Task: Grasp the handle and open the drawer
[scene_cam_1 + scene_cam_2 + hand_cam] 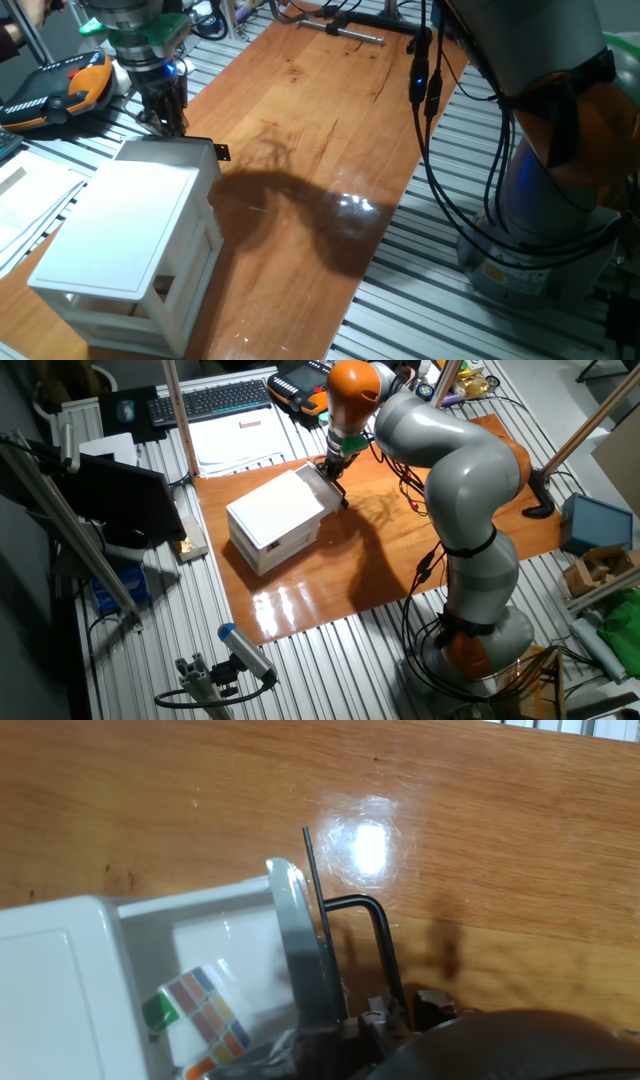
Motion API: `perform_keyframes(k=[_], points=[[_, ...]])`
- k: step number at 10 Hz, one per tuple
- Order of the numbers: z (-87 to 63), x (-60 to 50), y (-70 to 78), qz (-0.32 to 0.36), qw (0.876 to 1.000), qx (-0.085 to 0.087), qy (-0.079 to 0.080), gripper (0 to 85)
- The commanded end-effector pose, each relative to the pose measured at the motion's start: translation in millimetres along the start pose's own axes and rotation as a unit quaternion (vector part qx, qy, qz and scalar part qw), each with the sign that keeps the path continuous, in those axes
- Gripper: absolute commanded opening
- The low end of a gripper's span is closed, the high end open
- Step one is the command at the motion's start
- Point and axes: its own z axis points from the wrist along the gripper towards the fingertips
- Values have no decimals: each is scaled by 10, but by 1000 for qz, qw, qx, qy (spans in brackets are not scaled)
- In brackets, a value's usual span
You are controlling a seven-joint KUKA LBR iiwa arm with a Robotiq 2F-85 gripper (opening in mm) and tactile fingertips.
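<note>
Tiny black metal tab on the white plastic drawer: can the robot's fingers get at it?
Probably yes. The tiny black metal tab sticks out free over the wooden table, and the fingers stand at the shallow white plastic drawer's front edge, nothing between.

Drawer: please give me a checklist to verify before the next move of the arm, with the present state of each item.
1. Drawer already partly out, inside visible in the hand view: ok.
2. Gripper closed on the handle: cannot tell; the tab shows beside the gripper, not under it.
3. Wooden table in front of the drawer is bare wood: ok.
4. Coloured cube inside the drawer apart from the metal finger: cannot tell.
5. Hanging cables away from the cabinet: ok.
</note>
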Motion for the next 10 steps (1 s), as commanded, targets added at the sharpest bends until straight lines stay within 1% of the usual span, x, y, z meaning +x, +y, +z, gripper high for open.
perform_keyframes(k=[1, 2, 4, 6, 10], points=[[0, 2, 0, -2, 1000, 0, 1, 167], [-2, 3, 0, -3, 1000, 1, 1, 7], [-8, 5, -1, -2, 1000, 2, 0, 7], [-24, 4, -12, -2, 1000, 8, 0, 7], [-31, -2, -38, -2, 1000, 9, 0, 7]])
